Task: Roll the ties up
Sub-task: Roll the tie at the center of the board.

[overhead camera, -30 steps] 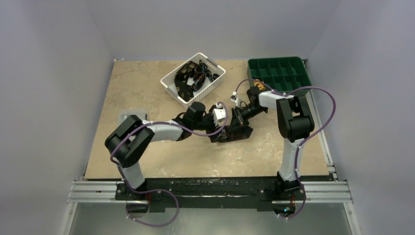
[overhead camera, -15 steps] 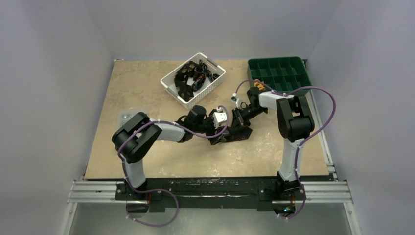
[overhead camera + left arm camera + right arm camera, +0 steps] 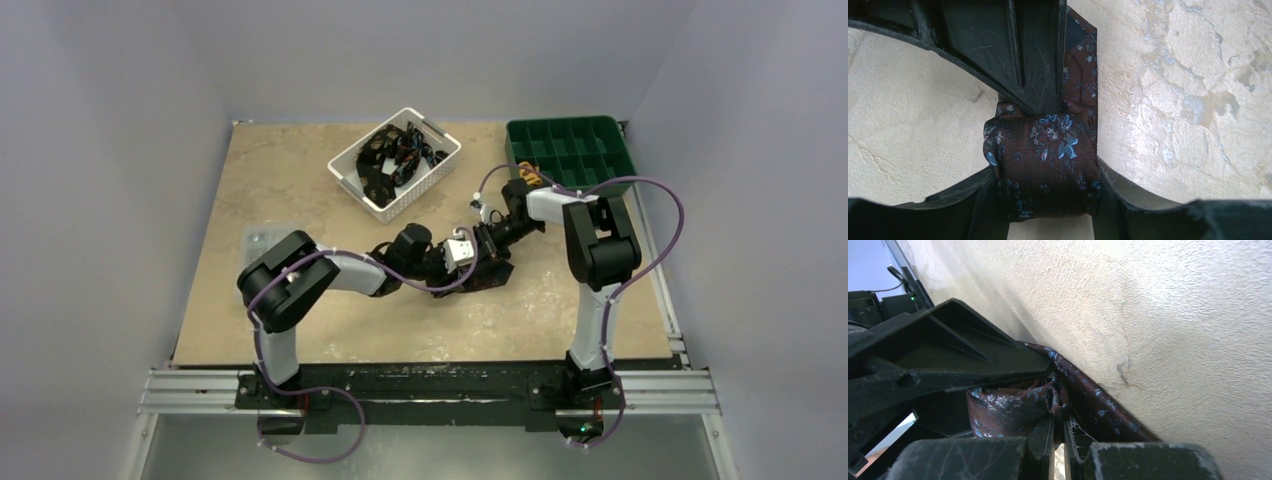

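Item: one tie (image 3: 1045, 165), dark brown-black fabric with small pale blue floral marks, partly wound into a short, thick roll. Location: on the beige mottled surface (image 3: 300, 200), a little right of centre, between the two arms' tips. Condition: the roll lies on its side. An unrolled flat length leads away from it, lies flat on the surface and shows a pointed end in the left wrist view. Left gripper (image 3: 1046, 180): jaws straddle the roll from its two ends and are still closing, not yet gripping it. Right gripper (image 3: 1058, 420): jaws clenched nearly together on a fold of fabric at the middle of the roll, reaching in from the side opposite the left gripper. The two grippers are just beside one another over the roll. Further stock: a heap of ties (image 3: 395, 155), dark and tangled, in a white slotted basket (image 3: 425, 182) that sits skewed at the far middle of the surface, well apart from the roll. Also present: a green tray (image 3: 565, 150) divided into many compartments, at the far right corner of the surface, behind the right arm's elbow. Whether any compartment holds a rolled tie cannot be told from the overhead view.
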{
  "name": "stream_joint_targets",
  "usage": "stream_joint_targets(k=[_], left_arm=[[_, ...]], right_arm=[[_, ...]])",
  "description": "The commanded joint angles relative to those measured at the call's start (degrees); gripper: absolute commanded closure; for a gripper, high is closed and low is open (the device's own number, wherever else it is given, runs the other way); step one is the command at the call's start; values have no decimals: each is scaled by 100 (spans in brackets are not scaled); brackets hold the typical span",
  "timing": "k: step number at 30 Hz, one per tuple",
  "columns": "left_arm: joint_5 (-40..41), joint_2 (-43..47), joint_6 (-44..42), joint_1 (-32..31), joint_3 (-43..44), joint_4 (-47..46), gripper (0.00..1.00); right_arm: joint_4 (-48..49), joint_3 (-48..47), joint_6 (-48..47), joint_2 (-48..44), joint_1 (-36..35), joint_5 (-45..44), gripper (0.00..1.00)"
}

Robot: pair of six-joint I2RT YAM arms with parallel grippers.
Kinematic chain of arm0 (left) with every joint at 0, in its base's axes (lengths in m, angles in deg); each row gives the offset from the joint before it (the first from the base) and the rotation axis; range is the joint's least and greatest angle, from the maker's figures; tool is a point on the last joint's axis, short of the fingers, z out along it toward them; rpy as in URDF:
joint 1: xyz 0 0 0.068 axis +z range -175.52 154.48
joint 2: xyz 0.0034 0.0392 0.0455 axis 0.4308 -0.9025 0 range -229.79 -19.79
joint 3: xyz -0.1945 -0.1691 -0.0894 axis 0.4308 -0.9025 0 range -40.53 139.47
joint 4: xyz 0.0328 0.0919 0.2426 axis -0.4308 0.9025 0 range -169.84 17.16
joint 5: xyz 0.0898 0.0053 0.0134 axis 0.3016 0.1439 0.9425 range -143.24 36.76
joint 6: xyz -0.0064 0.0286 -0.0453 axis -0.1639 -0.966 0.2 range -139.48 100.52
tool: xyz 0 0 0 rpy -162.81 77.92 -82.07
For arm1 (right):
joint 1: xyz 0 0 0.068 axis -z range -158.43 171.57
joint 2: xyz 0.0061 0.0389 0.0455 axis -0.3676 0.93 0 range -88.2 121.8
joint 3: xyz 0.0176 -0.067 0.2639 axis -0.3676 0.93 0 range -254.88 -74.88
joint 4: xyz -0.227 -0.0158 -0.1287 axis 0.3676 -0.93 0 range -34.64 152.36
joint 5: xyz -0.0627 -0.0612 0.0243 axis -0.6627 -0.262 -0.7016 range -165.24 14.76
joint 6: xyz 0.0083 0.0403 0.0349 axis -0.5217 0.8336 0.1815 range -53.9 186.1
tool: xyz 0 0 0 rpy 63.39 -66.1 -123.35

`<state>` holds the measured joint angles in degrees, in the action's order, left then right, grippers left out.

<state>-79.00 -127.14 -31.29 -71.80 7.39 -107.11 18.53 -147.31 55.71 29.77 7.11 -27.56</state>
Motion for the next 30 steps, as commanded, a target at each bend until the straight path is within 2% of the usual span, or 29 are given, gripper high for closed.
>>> stream_joint_targets(k=[1, 4, 6, 11, 16, 21, 26, 30], left_arm=[[182, 48, -499, -125, 358, 495, 58], [543, 25, -584, -181, 556, 1021, 71], [740, 13, -631, -186, 690, 1442, 75], [995, 131, -857, -206, 739, 2325, 80], [1034, 158, -891, -206, 757, 2710, 80], [996, 61, -851, -219, 920, 3077, 79], [981, 4, -891, -223, 1029, 3173, 77], [944, -4, -959, -236, 1035, 3194, 75]], right_arm=[[427, 116, -357, 192, -259, -1296, 100], [421, 118, -364, 138, -285, -1193, 100], [327, 52, -399, 101, -282, -1058, 100], [-140, -257, -579, -91, -195, -840, 78], [-753, -612, -777, -242, 40, -202, 63], [-1120, -656, -825, -551, 127, 264, 59], [-885, -352, -367, -884, 128, 843, 49], [-488, -255, -39, -1016, 120, 953, 44]])
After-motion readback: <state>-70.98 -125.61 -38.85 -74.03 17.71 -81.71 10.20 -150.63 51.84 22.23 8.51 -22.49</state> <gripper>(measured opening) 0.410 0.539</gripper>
